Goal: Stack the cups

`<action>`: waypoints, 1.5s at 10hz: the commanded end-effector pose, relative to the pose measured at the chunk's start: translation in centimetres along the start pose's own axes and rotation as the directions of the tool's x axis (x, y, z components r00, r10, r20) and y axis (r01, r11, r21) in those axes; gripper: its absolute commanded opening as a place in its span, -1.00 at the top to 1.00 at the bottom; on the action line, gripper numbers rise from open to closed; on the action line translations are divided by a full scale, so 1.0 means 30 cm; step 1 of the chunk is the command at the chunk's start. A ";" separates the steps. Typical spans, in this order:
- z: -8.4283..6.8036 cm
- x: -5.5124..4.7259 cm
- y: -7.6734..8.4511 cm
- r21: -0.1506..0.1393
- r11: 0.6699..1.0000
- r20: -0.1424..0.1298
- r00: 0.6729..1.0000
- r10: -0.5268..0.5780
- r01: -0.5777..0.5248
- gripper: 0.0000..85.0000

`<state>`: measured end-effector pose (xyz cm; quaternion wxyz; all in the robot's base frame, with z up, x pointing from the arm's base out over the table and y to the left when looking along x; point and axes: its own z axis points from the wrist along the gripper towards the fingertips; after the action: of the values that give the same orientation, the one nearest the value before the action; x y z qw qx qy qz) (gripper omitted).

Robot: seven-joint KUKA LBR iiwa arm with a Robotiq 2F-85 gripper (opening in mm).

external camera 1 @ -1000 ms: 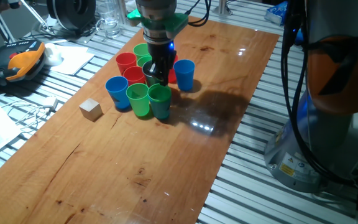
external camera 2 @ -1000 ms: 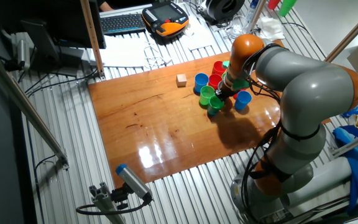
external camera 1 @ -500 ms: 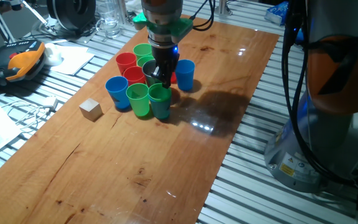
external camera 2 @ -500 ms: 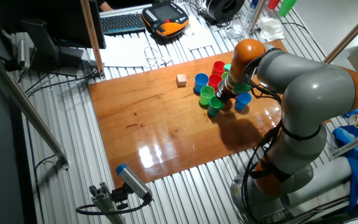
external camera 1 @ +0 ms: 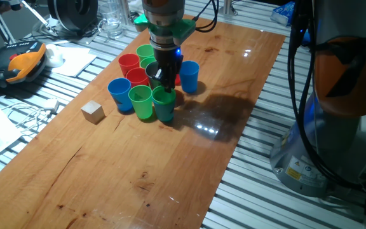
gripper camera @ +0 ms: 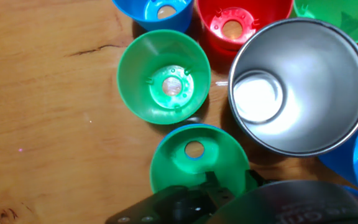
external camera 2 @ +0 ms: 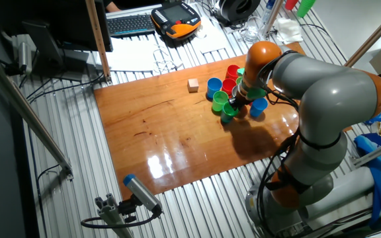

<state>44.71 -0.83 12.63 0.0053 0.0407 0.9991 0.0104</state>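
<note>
The cups stand in a tight cluster on the wooden table (external camera 1: 138, 172). My gripper (external camera 1: 166, 88) hangs low over the front green cup (external camera 1: 164, 105), its fingers apart at that cup's rim. In the hand view a dark finger (gripper camera: 188, 200) overlaps the near edge of this green cup (gripper camera: 194, 155). The steel cup (gripper camera: 297, 87) stands just beside it, largely hidden behind the fingers in the fixed view. Another green cup (external camera 1: 141, 102), a blue cup (external camera 1: 119, 94), red cups (external camera 1: 129, 63) and a second blue cup (external camera 1: 189, 76) surround them. From the other side the gripper (external camera 2: 235, 106) sits above the same cluster.
A small wooden cube (external camera 1: 93, 112) lies left of the cups. The table's right edge (external camera 1: 234, 152) borders a slatted metal surface. Cables, papers and an orange pendant (external camera 1: 24, 63) lie off the table's left side. My arm's base (external camera 1: 335, 95) stands to the right.
The gripper has come down and shifted slightly toward the front green cup over the last second. It has barely moved in the last half second. The cups stay put.
</note>
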 end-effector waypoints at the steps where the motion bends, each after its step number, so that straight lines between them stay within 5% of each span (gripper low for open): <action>1: -0.008 -0.008 -0.001 0.000 1.000 0.003 1.000 0.001 -0.001 0.20; 7: -0.010 -0.009 -0.019 0.006 1.000 -0.008 1.000 -0.013 0.013 0.20; 13: 0.054 0.009 -0.023 -0.006 1.000 0.030 0.999 -0.011 0.011 0.20; 14: 0.066 0.013 -0.017 -0.011 1.000 0.036 0.999 -0.008 0.008 0.60; 15: 0.071 0.011 -0.016 -0.019 1.000 0.035 0.999 -0.009 0.010 0.60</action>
<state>44.39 -1.26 10.47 0.0239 0.0362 0.9989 0.0201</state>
